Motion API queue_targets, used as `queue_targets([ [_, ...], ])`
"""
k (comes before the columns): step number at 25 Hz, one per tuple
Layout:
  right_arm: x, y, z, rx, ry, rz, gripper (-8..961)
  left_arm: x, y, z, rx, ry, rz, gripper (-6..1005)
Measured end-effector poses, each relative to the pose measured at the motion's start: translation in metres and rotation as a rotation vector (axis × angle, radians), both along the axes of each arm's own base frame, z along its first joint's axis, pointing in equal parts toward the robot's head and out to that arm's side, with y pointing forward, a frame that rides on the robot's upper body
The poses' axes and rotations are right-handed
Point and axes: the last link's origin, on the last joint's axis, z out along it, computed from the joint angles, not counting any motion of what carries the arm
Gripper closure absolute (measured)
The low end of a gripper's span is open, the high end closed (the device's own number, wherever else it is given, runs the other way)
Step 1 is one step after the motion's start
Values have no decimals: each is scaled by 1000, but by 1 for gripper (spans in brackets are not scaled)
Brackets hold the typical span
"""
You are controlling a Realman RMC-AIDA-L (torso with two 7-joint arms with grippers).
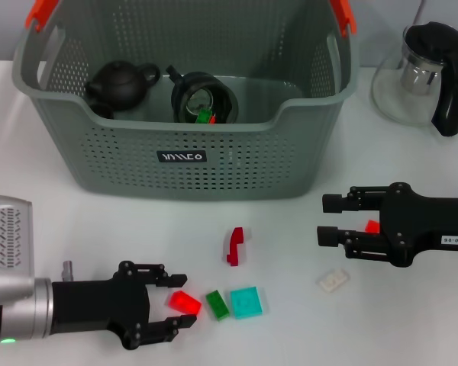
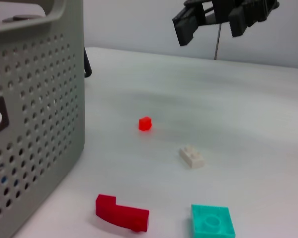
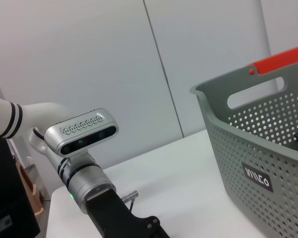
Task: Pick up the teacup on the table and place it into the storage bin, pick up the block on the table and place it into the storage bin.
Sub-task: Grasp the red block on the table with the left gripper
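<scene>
The grey-green storage bin stands at the back of the table, and its wall also fills one side of the left wrist view. Inside it lies a black-rimmed teacup beside a dark teapot. My left gripper is open low over the table, its fingers either side of a bright red block. On the right, my right gripper is open and holds nothing. A small red block lies just beside it.
Loose blocks lie on the table: green, teal, dark red and white. A glass teapot with a black handle stands at the back right. The right wrist view shows the left arm and the bin.
</scene>
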Motion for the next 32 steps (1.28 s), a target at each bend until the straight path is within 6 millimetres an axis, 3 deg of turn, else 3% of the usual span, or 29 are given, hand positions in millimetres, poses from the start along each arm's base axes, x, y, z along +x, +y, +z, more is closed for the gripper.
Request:
queue_targets([
  [27, -1, 1, 1, 1, -3, 4, 361, -5, -1, -7, -13, 25, 39, 551],
  [32, -1, 2, 1, 0, -3, 7, 361, -5, 2, -5, -22, 38, 54, 652],
])
